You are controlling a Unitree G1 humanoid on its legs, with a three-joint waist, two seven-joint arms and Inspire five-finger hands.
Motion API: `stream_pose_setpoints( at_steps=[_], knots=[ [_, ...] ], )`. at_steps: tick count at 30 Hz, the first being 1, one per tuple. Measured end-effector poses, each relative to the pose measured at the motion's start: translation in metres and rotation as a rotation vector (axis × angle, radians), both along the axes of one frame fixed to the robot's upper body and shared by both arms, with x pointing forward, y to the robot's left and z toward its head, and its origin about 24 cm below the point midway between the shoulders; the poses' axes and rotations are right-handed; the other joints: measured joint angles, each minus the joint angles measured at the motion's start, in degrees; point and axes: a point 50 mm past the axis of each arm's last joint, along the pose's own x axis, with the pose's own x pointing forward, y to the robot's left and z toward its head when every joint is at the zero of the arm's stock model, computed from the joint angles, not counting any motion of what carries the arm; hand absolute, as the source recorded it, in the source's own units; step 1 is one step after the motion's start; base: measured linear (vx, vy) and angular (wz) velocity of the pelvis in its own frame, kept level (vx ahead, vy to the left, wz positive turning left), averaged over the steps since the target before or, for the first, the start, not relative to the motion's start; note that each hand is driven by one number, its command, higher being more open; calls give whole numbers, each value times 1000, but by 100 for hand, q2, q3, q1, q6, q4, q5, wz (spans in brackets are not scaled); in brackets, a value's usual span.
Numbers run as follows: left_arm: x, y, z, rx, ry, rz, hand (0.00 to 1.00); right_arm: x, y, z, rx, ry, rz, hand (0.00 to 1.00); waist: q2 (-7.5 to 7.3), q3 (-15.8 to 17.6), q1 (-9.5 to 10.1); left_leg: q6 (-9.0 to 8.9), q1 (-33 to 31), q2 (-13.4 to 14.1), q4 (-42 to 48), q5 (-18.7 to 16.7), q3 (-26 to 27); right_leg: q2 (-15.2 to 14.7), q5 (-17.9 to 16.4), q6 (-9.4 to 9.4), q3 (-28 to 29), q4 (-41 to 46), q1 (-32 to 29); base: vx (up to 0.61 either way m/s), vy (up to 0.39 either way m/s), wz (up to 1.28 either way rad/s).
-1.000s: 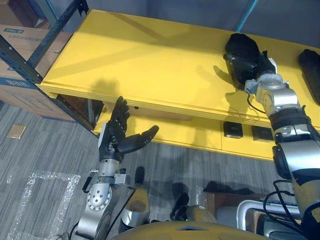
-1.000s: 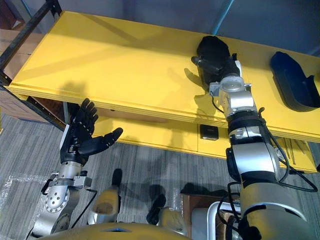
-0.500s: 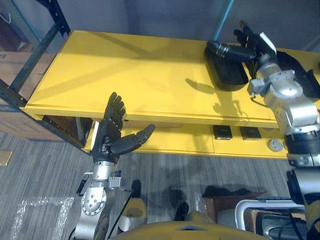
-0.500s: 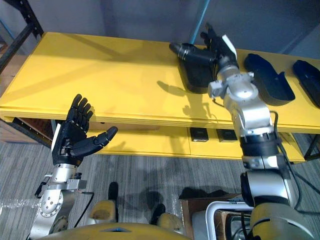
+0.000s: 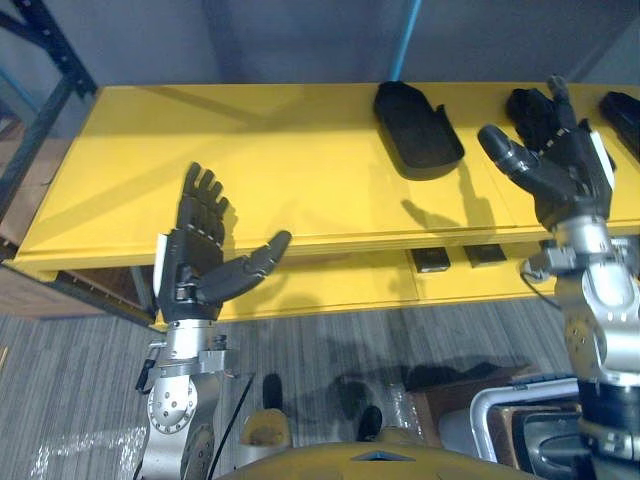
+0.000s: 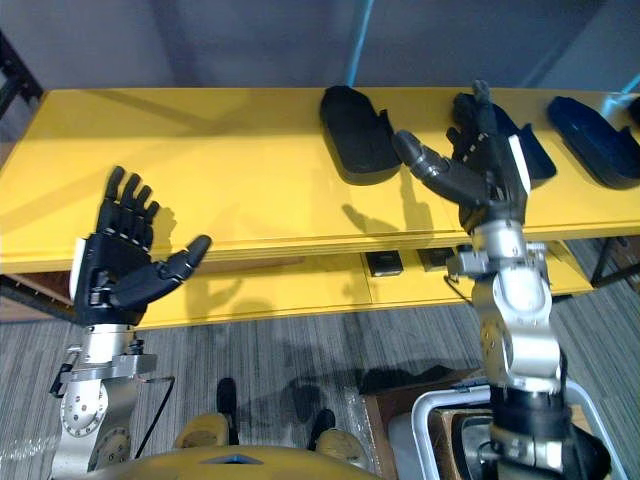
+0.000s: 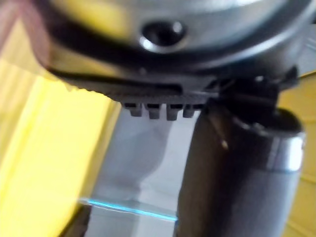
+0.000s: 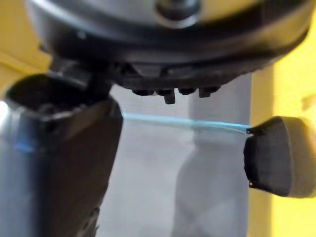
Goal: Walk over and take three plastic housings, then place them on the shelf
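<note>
**Desk:** What's in front of you?

**Me:** I see a long yellow shelf (image 5: 250, 170) with a smooth, flat top and a lower yellow board under it. It stands against a grey wall (image 5: 280, 40) on striped grey carpet floor (image 5: 80, 370). A blue pole (image 5: 403, 40) rises behind it and a dark metal rack frame (image 5: 40, 50) is on the left.

**Desk:** And the housings?

**Me:** At least four lie on the top board. They are dark, matte, shallow shells with rounded ends. The first housing (image 5: 418, 125) is near the pole. The second housing (image 5: 525, 108) is partly behind my right hand. The third housing (image 6: 592, 140) is further right.

**Desk:** Hands?

**Me:** My left hand (image 5: 195, 270) is raised before the shelf's front edge, fingers (image 5: 203, 195) straight, thumb out, holding nothing. My right hand (image 5: 565, 175) is raised too, fingers spread, thumb wide, nothing in it.
</note>
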Motion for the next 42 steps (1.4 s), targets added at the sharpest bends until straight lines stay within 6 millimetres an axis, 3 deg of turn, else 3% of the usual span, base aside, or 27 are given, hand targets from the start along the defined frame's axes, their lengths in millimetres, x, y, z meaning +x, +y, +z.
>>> stream_pose_setpoints(
  at_steps=[2,6,12,15,17,19,21,23,26,29,32,34,35,36,38,40,42],
  knots=[
    [-2,1,7,-69,-54,-22,100,-30,0,-25,72,23,-72,100,-17,-62,-208,-11,144,10,0,-104,276,-3,8,11,284,0,-20,67,7,-64],
    [-2,-2,8,-158,-86,-41,100,-69,-5,-62,184,125,-214,100,-8,-152,-590,-41,474,38,65,-362,1057,14,88,62,1041,0,-113,45,28,-97],
    [13,-25,14,-202,-123,-159,100,-105,-18,-75,341,99,-328,100,83,-218,-1249,-103,882,131,460,-856,2123,79,225,140,2085,-23,-182,0,40,-95],
    [21,-31,22,-178,-160,-170,100,-122,-16,-80,378,102,-367,100,173,-274,-1484,-133,977,131,441,-950,2341,113,229,164,2276,-34,-252,-36,5,-41],
    [24,-33,24,-186,-167,-167,100,-127,-15,-82,367,113,-355,100,261,-332,-1521,-139,966,126,443,-969,2476,130,220,191,2400,-28,-364,-45,-7,-37],
    [25,-33,25,-198,-162,-141,100,-124,-9,-84,402,105,-303,100,316,-366,-1507,-160,933,92,575,-1046,2428,172,258,154,2554,-26,-439,-24,-10,-45],
    [24,-27,22,-191,-136,-70,100,-108,5,-85,417,86,-181,100,449,-440,-1195,-40,467,92,1490,-1728,979,379,364,94,2996,-31,-582,-5,-9,-98],
    [23,-20,19,-225,-123,-63,100,-89,17,-91,453,88,-61,100,521,-451,-1016,48,313,93,1952,-2066,180,536,441,70,3306,-45,-615,12,20,-90],
    [18,-13,14,-235,-108,-54,100,-75,31,-105,501,178,16,100,588,-370,-916,82,61,86,2540,-2471,-362,672,424,57,3430,217,-800,-60,95,-42],
    [14,-9,15,-250,-140,-75,100,-80,37,-125,565,270,-20,100,477,-54,-787,142,43,-61,2858,-2597,-674,716,318,83,3484,825,-1003,-105,93,-19],
    [3,-3,16,-272,-144,-60,100,-94,45,-135,670,276,-22,100,272,88,-786,233,150,-186,2901,-2643,-340,625,426,225,3487,845,-1076,-149,101,-65],
    [-3,0,17,-267,-139,-40,100,-101,49,-138,694,269,11,100,158,164,-774,333,170,-149,2966,-2638,-9,485,683,210,3349,439,-976,-247,64,-90],
    [-4,4,17,-259,-136,-20,100,-98,50,-135,682,251,48,100,228,217,-759,421,123,-19,2919,-2574,261,334,485,-12,2842,525,-1114,-231,31,-99],
    [-5,11,18,-246,-141,16,100,-89,53,-130,660,230,108,100,287,226,-676,412,102,168,2862,-2498,547,295,352,-201,2356,1190,-1425,-226,27,-103],
    [-6,21,21,-230,-156,56,100,-75,59,-121,615,207,179,100,349,236,-660,369,49,389,2773,-2354,645,216,156,-330,1989,2064,-1607,-141,-25,-62],
    [-6,27,23,-218,-167,81,100,-57,68,-111,594,179,242,100,348,233,-580,269,-6,671,2697,-2230,670,-105,-258,-422,1755,3017,-1551,-116,-149,-33],
    [-6,29,21,-244,-157,75,100,-48,77,-111,592,193,237,100,285,189,-419,27,-149,899,2674,-2089,612,-664,-343,-480,1652,3401,-1284,-84,-247,-20]
  ],
)
